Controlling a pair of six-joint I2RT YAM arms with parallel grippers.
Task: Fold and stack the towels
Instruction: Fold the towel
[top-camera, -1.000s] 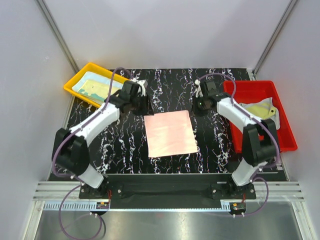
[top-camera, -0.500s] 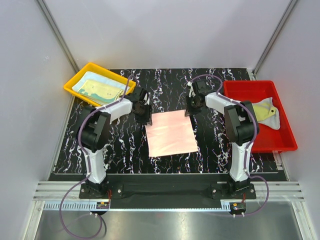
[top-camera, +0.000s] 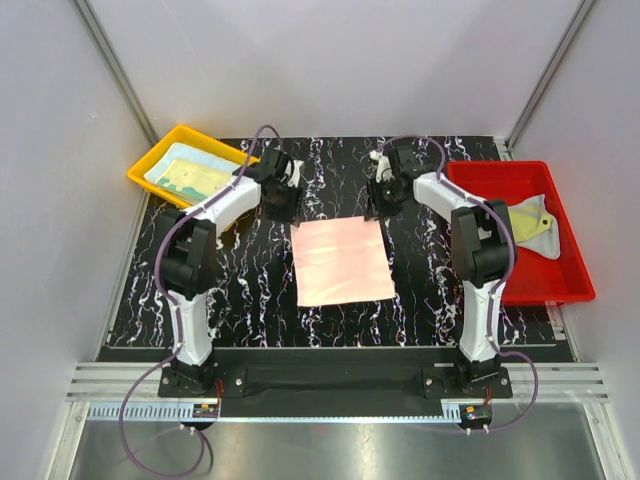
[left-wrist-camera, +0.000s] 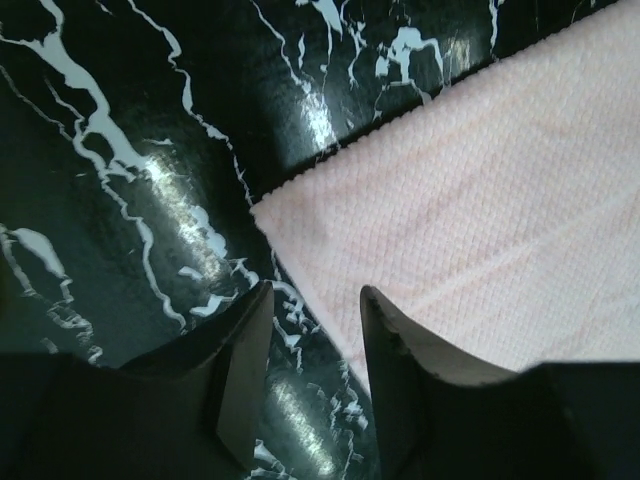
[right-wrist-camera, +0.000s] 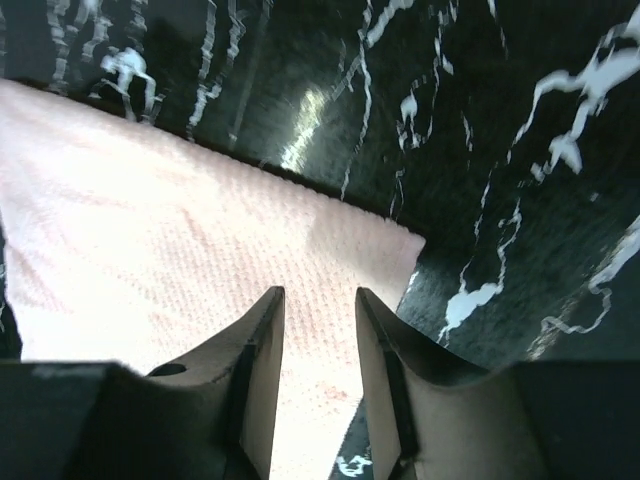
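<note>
a pink towel (top-camera: 342, 263) lies flat in the middle of the black marbled surface (top-camera: 240, 290). the left pincer (top-camera: 283, 207) and right pincer (top-camera: 383, 203) sit over its two far corners, both slightly parted, gripping nothing.

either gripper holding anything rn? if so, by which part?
Nothing is held. The left gripper and right gripper are both open, each poised at a far corner of the flat pink towel, with no cloth pinched.
</note>
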